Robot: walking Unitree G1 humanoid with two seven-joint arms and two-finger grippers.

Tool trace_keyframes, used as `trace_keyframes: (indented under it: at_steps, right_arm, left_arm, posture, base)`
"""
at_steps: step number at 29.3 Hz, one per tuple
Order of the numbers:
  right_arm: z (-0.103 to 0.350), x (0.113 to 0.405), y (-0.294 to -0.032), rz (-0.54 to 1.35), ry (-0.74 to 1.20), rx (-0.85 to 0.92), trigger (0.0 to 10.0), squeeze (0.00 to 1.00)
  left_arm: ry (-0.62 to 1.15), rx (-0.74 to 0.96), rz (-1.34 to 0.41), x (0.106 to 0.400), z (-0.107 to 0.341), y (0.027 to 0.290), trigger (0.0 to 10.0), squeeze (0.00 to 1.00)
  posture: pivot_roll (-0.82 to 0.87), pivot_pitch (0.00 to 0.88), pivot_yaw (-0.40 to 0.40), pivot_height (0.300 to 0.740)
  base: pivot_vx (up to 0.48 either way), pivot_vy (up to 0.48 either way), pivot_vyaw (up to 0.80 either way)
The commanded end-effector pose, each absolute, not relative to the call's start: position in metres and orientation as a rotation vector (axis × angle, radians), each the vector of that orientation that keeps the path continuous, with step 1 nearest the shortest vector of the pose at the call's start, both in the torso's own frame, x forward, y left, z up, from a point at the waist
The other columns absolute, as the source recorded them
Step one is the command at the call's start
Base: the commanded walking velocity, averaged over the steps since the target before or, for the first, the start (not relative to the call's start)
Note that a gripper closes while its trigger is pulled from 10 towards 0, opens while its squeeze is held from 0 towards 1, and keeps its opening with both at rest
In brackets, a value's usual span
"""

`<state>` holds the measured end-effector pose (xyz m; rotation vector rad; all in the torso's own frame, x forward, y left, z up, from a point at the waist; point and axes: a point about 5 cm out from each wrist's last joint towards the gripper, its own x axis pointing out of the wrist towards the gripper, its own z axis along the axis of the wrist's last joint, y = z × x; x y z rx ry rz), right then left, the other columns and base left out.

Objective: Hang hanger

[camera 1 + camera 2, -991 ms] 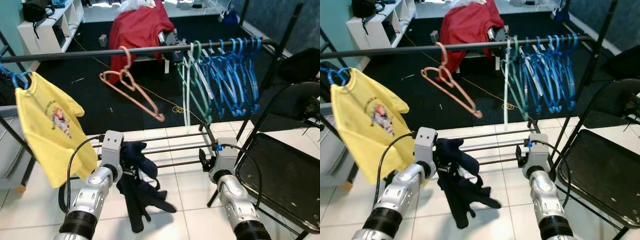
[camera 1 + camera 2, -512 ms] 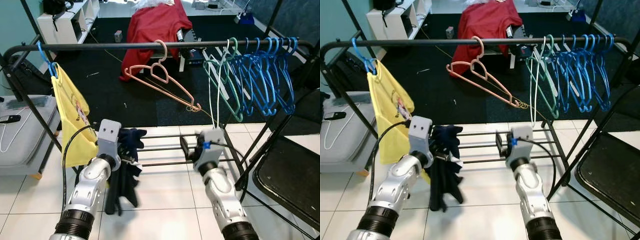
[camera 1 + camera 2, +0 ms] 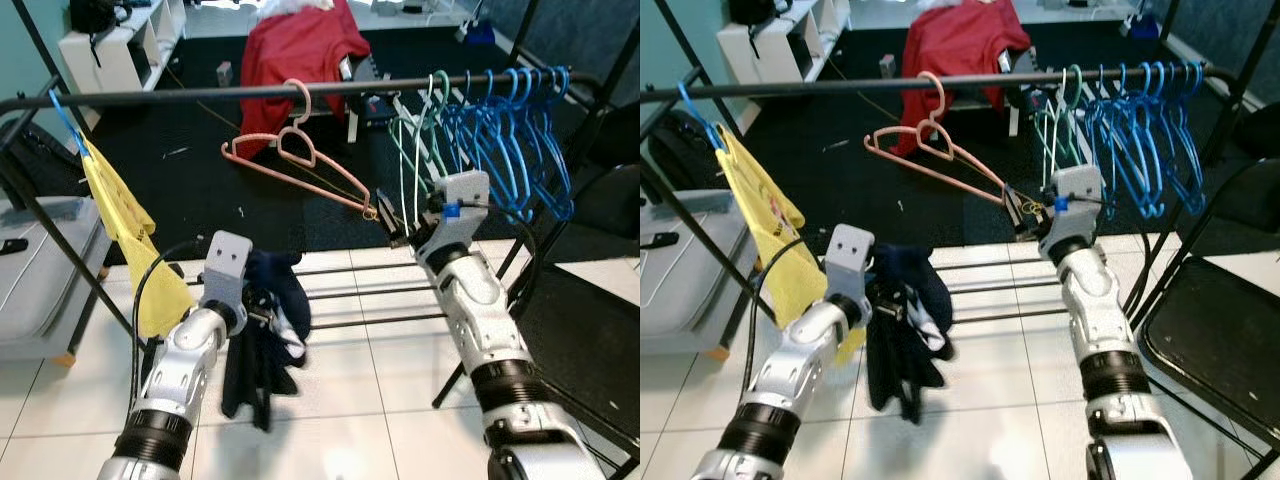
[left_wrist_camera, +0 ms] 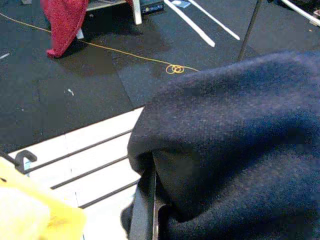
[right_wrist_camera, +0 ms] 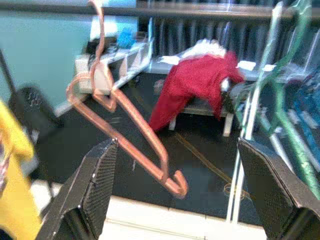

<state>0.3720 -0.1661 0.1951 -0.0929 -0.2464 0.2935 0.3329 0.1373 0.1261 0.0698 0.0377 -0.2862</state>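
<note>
From the head views, the pink hanger hung crooked on the rail. Right gripper, spread wide, was near its low tip. Left gripper clutched a navy garment. Wrist views agreed. Light, stiff plastic; I'd grab the lower arm.

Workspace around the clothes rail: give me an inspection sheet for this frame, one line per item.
Surface: black rail spans the scene; white tiled floor below.
Job's things: pink hanger hooked on the rail, tilted; dark blue garment held low.
Clutter: yellow shirt on a blue hanger at the rail's left end; green hangers and blue hangers bunched at the right; red cloth behind.
Grippers: left gripper shut on the dark blue garment; right gripper open, at the pink hanger's lower tip.
Cables: yellow cord on the dark floor.
Surroundings: white shelf, black chair.
</note>
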Motion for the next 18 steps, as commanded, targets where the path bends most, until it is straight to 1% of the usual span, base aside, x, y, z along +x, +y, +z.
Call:
trace_keyframes:
  at_steps: [1,2,3,5,12,18]
  right_arm:
    - [0.189,0.375,-0.164,0.309,-0.198,-0.093,10.0,1.00]
    - [0.189,0.376,-0.164,0.307,-0.185,-0.104,10.0,1.00]
    - [0.186,0.374,-0.159,0.325,-0.186,-0.117,10.0,0.00]
    - [0.181,0.370,-0.153,0.354,-0.187,-0.126,10.0,0.00]
    - [0.179,0.368,-0.151,0.370,-0.196,-0.131,10.0,0.00]
    - [0.181,0.369,-0.151,0.369,-0.212,-0.121,10.0,0.00]
  left_arm:
    - [0.017,0.075,-0.252,0.333,0.133,0.148,10.0,0.00]
    - [0.017,0.078,-0.243,0.332,0.133,0.150,10.0,0.00]
    - [0.020,0.072,-0.230,0.332,0.133,0.151,10.0,0.00]
    - [0.019,0.065,-0.222,0.331,0.132,0.153,10.0,0.00]
    - [-0.004,0.068,-0.217,0.334,0.136,0.151,10.0,0.00]
    - [-0.001,0.067,-0.237,0.334,0.136,0.147,10.0,0.00]
  posture:
    - [-0.05,0.141,0.012,0.740]
    - [-0.05,0.141,0.012,0.740]
    - [-0.05,0.139,0.013,0.740]
    - [-0.05,0.137,0.013,0.740]
    - [-0.05,0.125,0.023,0.740]
    - [-0.05,0.117,0.028,0.740]
  base:
    - [0.000,0.000,0.00]
    - [0.000,0.000,0.00]
    - [0.000,0.000,0.00]
    - [0.000,0.000,0.00]
    - [0.000,0.000,0.00]
    - [0.274,0.000,0.00]
